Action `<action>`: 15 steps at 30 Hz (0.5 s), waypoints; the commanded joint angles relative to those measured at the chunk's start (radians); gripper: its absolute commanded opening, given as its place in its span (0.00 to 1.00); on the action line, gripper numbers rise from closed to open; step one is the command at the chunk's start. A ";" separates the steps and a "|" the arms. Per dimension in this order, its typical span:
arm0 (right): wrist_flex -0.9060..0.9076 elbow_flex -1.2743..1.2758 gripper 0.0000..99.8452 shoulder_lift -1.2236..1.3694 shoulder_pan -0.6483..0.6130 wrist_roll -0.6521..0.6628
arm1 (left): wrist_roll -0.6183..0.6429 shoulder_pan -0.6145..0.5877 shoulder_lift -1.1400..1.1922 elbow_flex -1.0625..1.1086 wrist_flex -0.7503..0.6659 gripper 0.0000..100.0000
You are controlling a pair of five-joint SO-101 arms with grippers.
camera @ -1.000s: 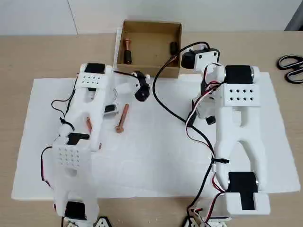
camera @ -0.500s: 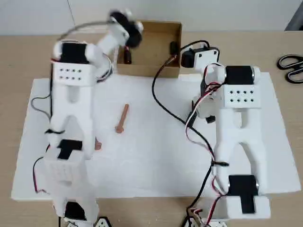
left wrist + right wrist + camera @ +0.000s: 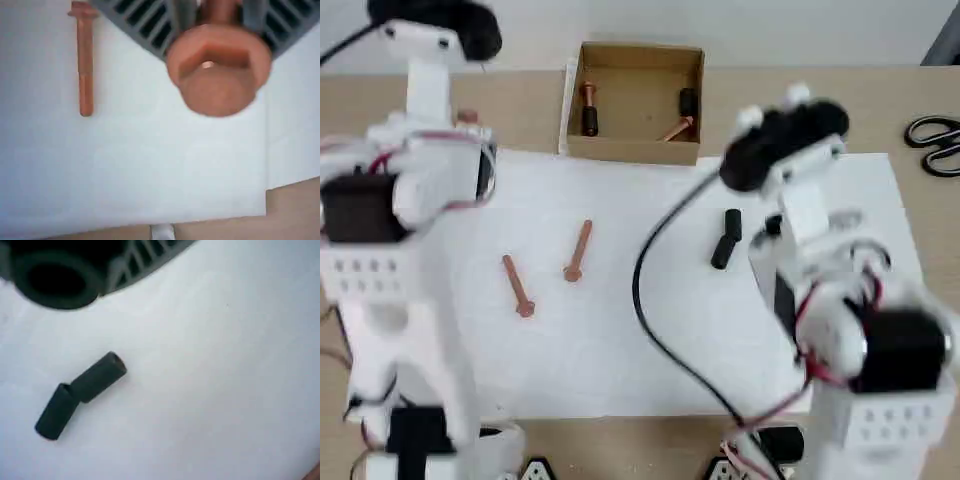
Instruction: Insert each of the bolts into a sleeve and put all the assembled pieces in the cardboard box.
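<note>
In the left wrist view my left gripper (image 3: 218,17) is shut on a copper bolt (image 3: 218,70), whose hex head faces the camera above the white sheet (image 3: 150,170). Another bolt (image 3: 84,57) lies on the sheet below it. My right gripper (image 3: 60,262) is shut on a black sleeve (image 3: 52,280), held above two more sleeves (image 3: 97,375) that lie touching end to end. From above, two loose bolts (image 3: 578,250) (image 3: 517,285) lie left of centre and the sleeve pair (image 3: 725,240) right of centre. The cardboard box (image 3: 570,100) at the back holds assembled pieces (image 3: 588,108).
Both arms stand raised, one at each side of the white sheet (image 3: 620,330). A black cable (image 3: 650,270) loops across the sheet from the right arm. Scissors (image 3: 935,135) lie on the wooden table at the far right.
Both arms have lifted off the sheet. The left arm swung to the box, then back to the left edge. The right arm's rise uncovered the two sleeves. A copper piece now lies in the box's front right.
</note>
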 commanded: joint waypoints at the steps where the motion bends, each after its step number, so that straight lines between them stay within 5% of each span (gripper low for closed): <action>1: -0.099 0.130 0.00 -0.139 0.004 -0.006 | 0.012 0.021 -0.173 0.163 -0.005 0.01; 9: -0.420 0.483 0.00 -0.291 -0.111 -0.021 | 0.147 0.094 -0.387 0.492 -0.184 0.01; 15: -0.650 0.761 0.00 -0.483 -0.194 -0.195 | 0.302 0.094 -0.488 0.690 -0.327 0.01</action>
